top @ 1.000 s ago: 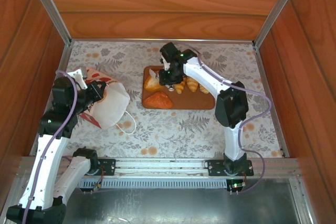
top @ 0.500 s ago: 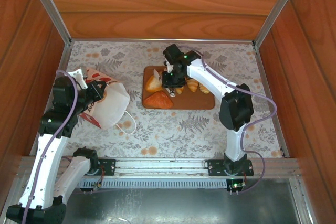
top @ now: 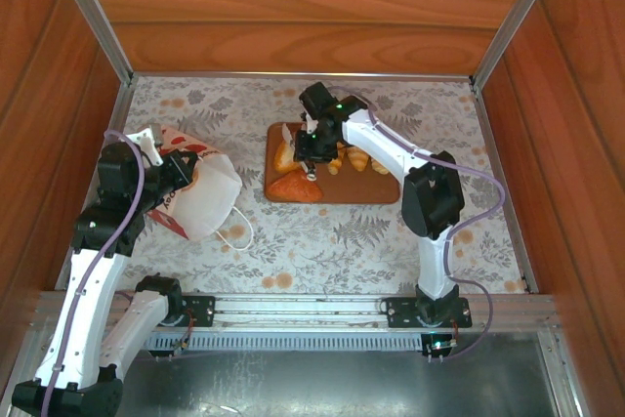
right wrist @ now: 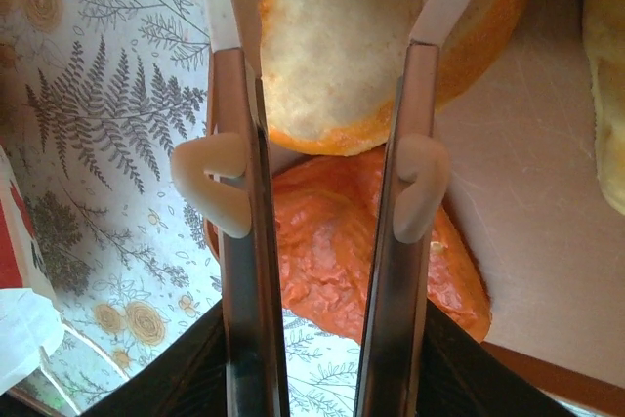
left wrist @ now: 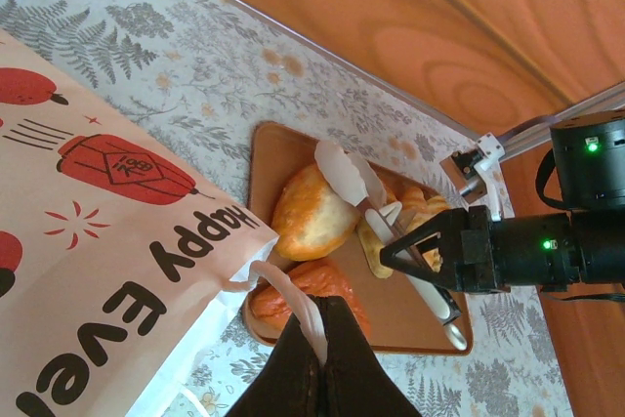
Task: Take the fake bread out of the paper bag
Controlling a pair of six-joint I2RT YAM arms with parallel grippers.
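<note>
The fake bread (top: 322, 168) lies on a flat brown tray (top: 376, 190) in the upper middle of the top view. A round bun (left wrist: 308, 212) with a pale underside sits at the tray's left end. A reddish loaf (left wrist: 312, 285) is just beside it, toward the lower edge, and golden croissants (top: 356, 158) are to the right. The right hand (top: 311, 151) hangs over the bun, fingers pointing down and spread partway. In the right wrist view the right-hand arm of the held tongs crosses in front of the bun (right wrist: 342, 56), with the loaf (right wrist: 342, 251) below. Whether either tong arm touches the bread cannot be told. The right arm (top: 430, 197) rises from the lower right of the top view, bends at the elbow, and reaches up and left to the tray, its wrist tipped down. Well apart, at the left of the frame, the paper bag (top: 205, 200) rests on the fern-print counter (top: 342, 231), its red print and lettering facing the left wrist camera. The left hand (left wrist: 320, 324) is pressed together, pinching the bag's thin white cord handle (left wrist: 288, 285). The left arm (top: 98, 231) climbs from the lower left corner and folds in toward the bag, wrist level with its top edge.
</note>
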